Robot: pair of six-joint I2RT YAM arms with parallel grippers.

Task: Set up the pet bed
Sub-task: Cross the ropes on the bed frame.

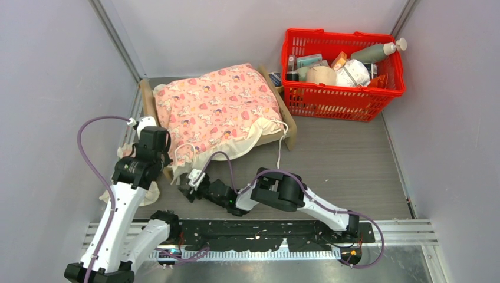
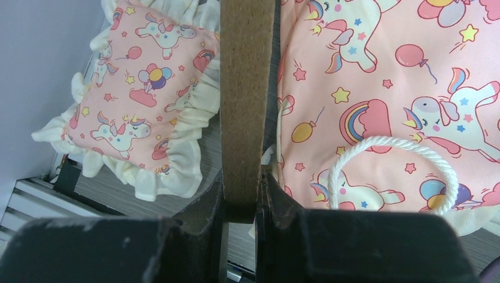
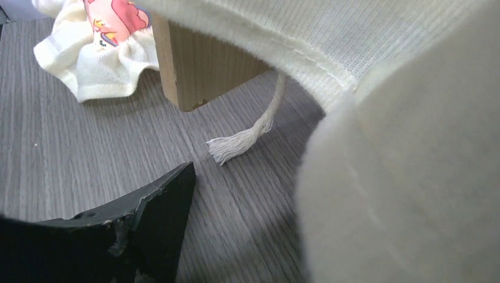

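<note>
At far left, the pink frilled pillow [image 2: 135, 112] is lying on the table [image 1: 342, 171], just beside the pet bed [image 2: 246, 88]. Your left gripper [image 2: 242, 194] is clamping the bed's plywood end board between both fingers. The bed is sitting left of centre, with the pink blanket [image 1: 218, 106] draping over it. Your right gripper [image 1: 187, 187] is reaching under the blanket's frill at the near corner; it is open. The red basket [image 1: 345, 100] is standing just right of the bed.
</note>
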